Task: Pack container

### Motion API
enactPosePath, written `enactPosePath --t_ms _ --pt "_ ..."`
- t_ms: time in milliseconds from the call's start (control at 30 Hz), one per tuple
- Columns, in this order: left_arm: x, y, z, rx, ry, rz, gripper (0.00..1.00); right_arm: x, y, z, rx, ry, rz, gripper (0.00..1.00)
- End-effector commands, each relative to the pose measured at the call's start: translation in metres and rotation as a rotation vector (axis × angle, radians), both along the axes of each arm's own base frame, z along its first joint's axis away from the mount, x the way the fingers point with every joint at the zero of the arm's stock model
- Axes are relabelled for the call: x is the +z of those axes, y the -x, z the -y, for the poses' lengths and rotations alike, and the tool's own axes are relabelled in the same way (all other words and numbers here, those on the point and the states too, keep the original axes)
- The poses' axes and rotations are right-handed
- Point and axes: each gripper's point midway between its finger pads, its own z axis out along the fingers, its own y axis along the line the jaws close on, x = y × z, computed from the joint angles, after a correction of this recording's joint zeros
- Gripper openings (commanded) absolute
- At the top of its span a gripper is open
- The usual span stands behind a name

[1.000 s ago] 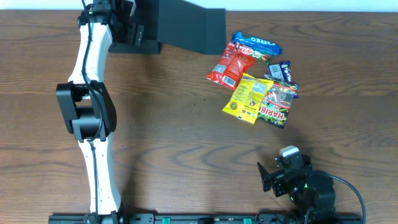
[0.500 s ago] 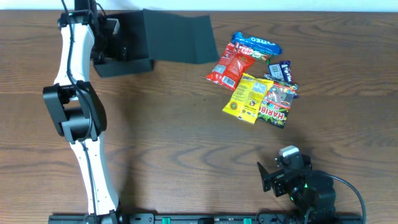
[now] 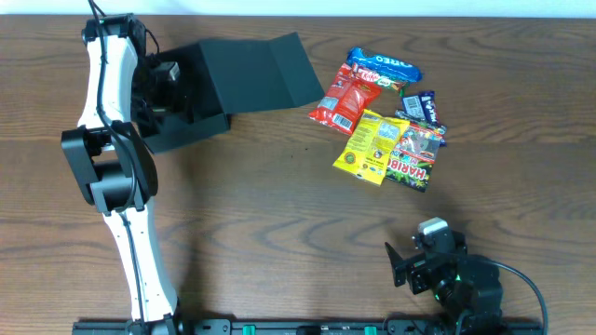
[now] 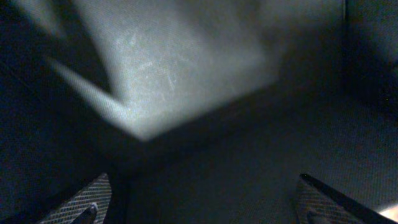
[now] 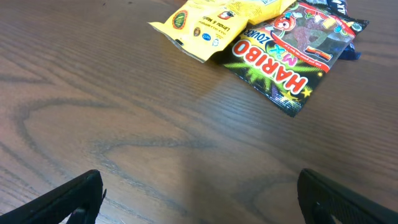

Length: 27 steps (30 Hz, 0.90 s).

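Container [image 3: 251,70] L of snack pkts [image 3: 382,116]

Container [image 3: 251,70]: 1, by the far-left corner of the tabletop [image 3: 279,214]. Snack pile near the far-right edge:
- red packet [image 3: 343,100]: 1
- yellow packet [image 3: 371,144]: 1
- Haribo packet [image 3: 414,156]: 1
- blue Oreo packet [image 3: 391,63]: 1
- small red wrapper [image 3: 365,68]: 1, partly hidden
- dark-blue bars [image 3: 426,105]: look like 2, overlap makes this unsure

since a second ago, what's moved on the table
The container slid left and toward the near edge, turning a little, along with the left tool, which is open at its left end. The snack packets and the right tool stayed put.
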Motion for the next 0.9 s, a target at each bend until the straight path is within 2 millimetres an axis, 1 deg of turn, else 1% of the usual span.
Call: enactPosePath --t_ms 0,100,167,233,267,300,333,367,400,533,633,733,867 --pt "-0.002 0.005 0.002 0.002 0.022 -0.029 0.96 -0.002 0.000 0.002 -0.016 -0.007 -0.004 0.99" --pt "0.004 0.008 0.006 0.005 0.040 -0.032 0.96 -0.002 0.000 0.002 -0.016 -0.007 -0.004 0.99" --pt "0.014 0.008 0.006 0.004 0.037 -0.014 0.96 -0.002 0.000 0.002 -0.017 -0.007 -0.004 0.99" --pt "0.029 0.006 0.005 0.003 0.031 0.025 0.96 -0.002 0.000 0.002 -0.017 -0.007 -0.004 0.99" --pt "0.048 0.002 0.005 0.003 0.022 0.083 0.96 -0.002 0.000 0.002 -0.016 -0.007 -0.004 0.99" --pt "0.057 0.000 0.004 0.002 0.017 0.114 0.96 -0.002 0.000 0.002 -0.017 -0.007 -0.004 0.99" --pt "0.074 -0.004 0.004 -0.011 0.010 0.171 0.96 -0.002 0.000 0.002 -0.017 -0.007 -0.004 0.99" --pt "0.086 -0.005 0.005 -0.027 0.009 0.209 0.96 -0.002 0.000 0.002 -0.017 -0.007 -0.004 0.99" --pt "0.098 -0.006 0.007 -0.045 0.006 0.246 0.96 -0.002 0.000 0.002 -0.016 -0.007 -0.004 0.99" --pt "0.160 -0.013 0.021 -0.092 0.042 0.457 0.96 -0.002 0.000 0.002 -0.016 -0.007 -0.004 0.99" --pt "0.195 -0.019 0.021 -0.099 0.027 0.585 0.96 -0.002 0.000 0.002 -0.017 -0.007 -0.004 0.99" --pt "0.208 -0.025 0.020 -0.102 0.016 0.648 0.95 -0.002 0.000 0.002 -0.017 -0.007 -0.004 0.99" --pt "0.213 -0.033 0.020 -0.103 0.013 0.686 0.95 -0.002 0.000 0.002 -0.017 -0.007 -0.004 0.99"
